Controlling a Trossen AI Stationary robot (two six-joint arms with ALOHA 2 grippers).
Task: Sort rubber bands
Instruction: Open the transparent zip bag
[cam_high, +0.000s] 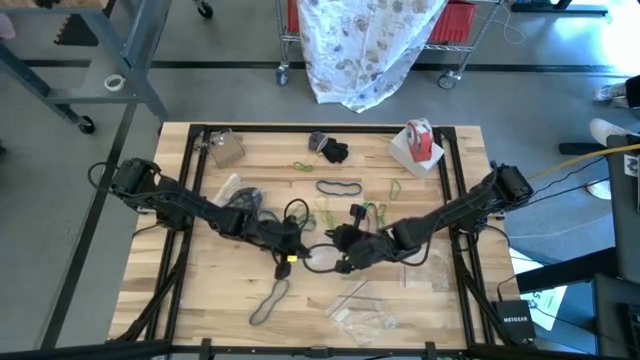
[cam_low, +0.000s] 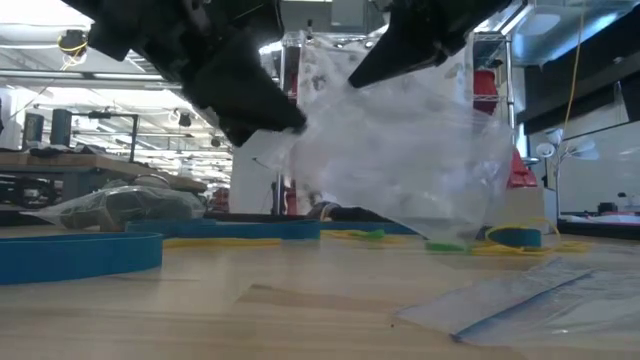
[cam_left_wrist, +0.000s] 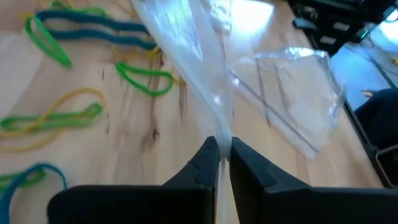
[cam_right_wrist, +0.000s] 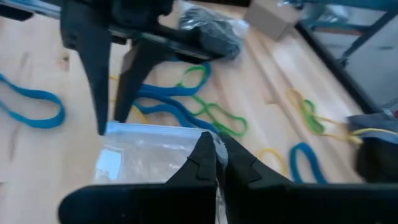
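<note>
At table centre, left gripper (cam_left_wrist: 224, 163) pinched edge of clear bag (cam_low: 420, 160); right gripper (cam_right_wrist: 217, 163) pressed together on opposite edge, bag lifted between them. Step judged: opening bag mouth; best pulled apart gently, evenly, avoiding tearing or slipping. Rubber bands (cam_high: 338, 187) lay loose on table (cam_high: 200, 290), mostly far of grippers, one dark loop (cam_high: 268, 303) near left. Spare flat bags (cam_high: 362, 308) near right; tape roll (cam_high: 420, 140) far right; dark bundle (cam_high: 330, 148) far centre. Scattered bands under arms could snag
</note>
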